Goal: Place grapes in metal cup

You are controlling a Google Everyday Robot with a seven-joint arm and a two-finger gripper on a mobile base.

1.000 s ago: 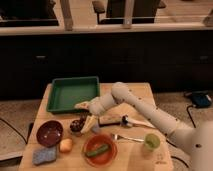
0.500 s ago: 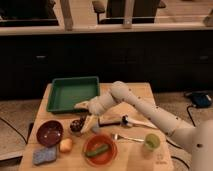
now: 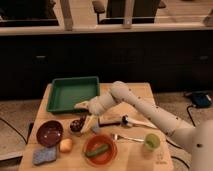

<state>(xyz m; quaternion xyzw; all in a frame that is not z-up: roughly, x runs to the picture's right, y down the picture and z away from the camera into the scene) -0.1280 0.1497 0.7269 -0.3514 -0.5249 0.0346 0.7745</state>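
Grapes (image 3: pixel 76 125), perhaps part-hidden, just beside the gripper (image 3: pixel 87 122)

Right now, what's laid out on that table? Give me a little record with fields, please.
table: wooden, seen from the front
green tray: back left
maroon bowl: front left
gripper: low over the table, right of the maroon bowl
dark shape: just left of the gripper; grapes, metal cup or both, cannot tell
orange plate: front middle, holds a green vegetable
clear greenish cup: front right
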